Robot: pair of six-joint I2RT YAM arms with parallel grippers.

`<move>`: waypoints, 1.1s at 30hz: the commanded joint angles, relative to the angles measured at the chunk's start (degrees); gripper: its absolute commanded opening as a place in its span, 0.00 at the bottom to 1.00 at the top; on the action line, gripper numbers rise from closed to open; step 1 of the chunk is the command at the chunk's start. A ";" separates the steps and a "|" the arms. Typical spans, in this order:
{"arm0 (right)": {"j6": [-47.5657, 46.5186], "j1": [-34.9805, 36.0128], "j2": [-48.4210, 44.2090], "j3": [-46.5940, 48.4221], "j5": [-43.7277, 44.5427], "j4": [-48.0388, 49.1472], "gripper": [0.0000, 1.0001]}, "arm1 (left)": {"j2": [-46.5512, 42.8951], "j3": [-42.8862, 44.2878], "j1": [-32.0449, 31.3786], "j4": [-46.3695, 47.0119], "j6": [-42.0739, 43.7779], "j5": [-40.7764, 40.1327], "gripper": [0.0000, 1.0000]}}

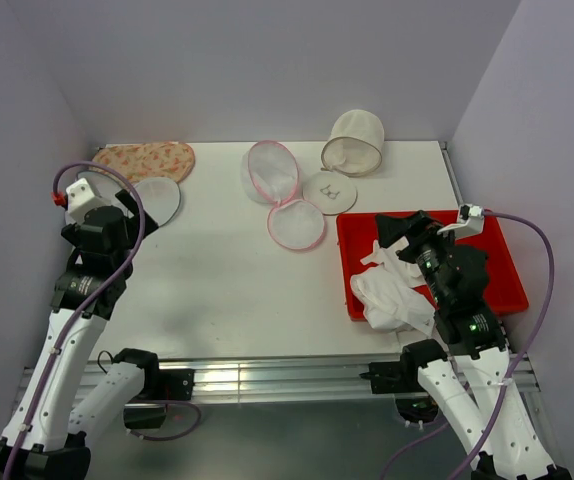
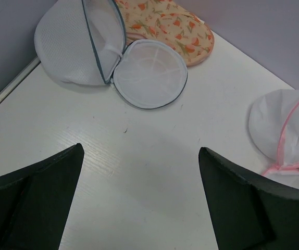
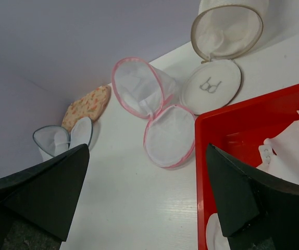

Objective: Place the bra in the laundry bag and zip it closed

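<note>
The left tool (image 2: 140,151) is spread wide with nothing between its dark fingers, poised above bare white surface (image 1: 227,280) at the far left. Just beyond it lies the laundry bag (image 2: 102,52), unzipped, its two blue-grey-rimmed mesh halves joined at a hinge: one dome stands tilted against the left wall, the other lies flat with its hollow facing up. A peach floral bag (image 2: 175,26) lies right behind it. The right tool (image 3: 147,148) is likewise released and empty, hanging over the left part of a red tray (image 1: 502,270) at the right. The bra (image 1: 387,295) lies in that tray as crumpled white fabric spilling over its near left edge, well apart from the laundry bag. Between them, an open pink-rimmed mesh bag (image 1: 282,195) rests mid-surface, and a beige-rimmed bag (image 1: 352,140) sits near the back wall.
</note>
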 commanded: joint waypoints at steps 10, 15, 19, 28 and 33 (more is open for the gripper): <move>-0.37 -0.19 1.45 1.43 -1.54 1.20 1.00 | 3.97 1.78 5.44 2.85 -2.16 -2.31 0.99; 1.03 -0.19 3.38 1.43 -4.08 2.51 1.00 | 18.11 12.13 11.35 -0.84 -9.17 -3.79 0.99; 1.48 -0.19 4.26 0.99 -5.49 3.74 1.00 | 26.47 16.46 11.70 -0.14 -10.77 -7.48 0.99; 1.92 -0.19 4.09 -0.76 -6.19 5.32 1.00 | 48.26 29.29 16.88 -3.48 -12.62 -12.77 0.97; 2.62 -0.27 5.32 -2.09 -8.65 7.52 1.00 | 54.95 33.77 18.03 -3.04 -12.80 -12.94 0.96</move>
